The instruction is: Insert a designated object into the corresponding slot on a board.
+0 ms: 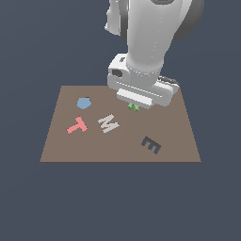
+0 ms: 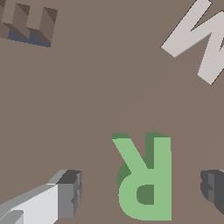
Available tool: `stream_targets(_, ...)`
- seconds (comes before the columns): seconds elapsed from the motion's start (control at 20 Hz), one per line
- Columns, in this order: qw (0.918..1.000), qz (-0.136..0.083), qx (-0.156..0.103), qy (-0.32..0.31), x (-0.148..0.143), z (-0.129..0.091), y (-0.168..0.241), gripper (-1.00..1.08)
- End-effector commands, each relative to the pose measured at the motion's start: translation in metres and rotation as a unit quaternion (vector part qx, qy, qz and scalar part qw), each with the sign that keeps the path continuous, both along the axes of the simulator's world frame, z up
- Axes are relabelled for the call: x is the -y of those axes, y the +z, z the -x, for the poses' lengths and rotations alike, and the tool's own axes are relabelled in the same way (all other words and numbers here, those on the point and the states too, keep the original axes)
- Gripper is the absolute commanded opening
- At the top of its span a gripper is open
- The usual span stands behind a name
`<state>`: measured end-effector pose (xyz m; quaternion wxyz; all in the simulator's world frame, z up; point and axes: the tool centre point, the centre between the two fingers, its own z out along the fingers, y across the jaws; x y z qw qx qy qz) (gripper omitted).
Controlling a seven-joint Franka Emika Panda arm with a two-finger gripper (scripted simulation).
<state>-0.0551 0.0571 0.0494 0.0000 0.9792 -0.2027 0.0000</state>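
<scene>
On the brown board (image 1: 56,146), near its far edge in the exterior view, I find the gripper (image 1: 134,106) lowered close to the surface, with the white wrist housing covering most of what lies beneath it. Only a sliver of the green R block (image 1: 133,107) shows below the housing in that view.

From the wrist view I see the green R block (image 2: 146,177) lying flat on the board (image 2: 87,105), between the two fingers (image 2: 70,190). Each fingertip stands clear of the letter, with bare board visible on both sides, so I record the jaws as spread apart and holding nothing.

I note the white M block (image 1: 108,123) near the board's middle, just beside the gripper toward the exterior view's left. Further left lies the red T block (image 1: 77,125), and a blue pentagon piece (image 1: 84,103) sits behind it. The E-shaped recess (image 1: 151,145) lies toward the exterior view's right, well apart from the green letter.

I cannot make out the R-shaped slot in either view with any certainty.
</scene>
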Motion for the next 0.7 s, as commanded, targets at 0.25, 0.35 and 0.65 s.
stream_targets(0.25, 1.0000, 0.000, 0.000, 0.000, 0.000, 0.000, -0.008, 1.00)
stream_targets(0.35, 1.0000, 0.000, 0.000, 0.001, 0.000, 0.000, -0.014, 1.00)
stream_targets(0.65, 1.0000, 0.000, 0.000, 0.001, 0.001, 0.000, -0.019, -1.00)
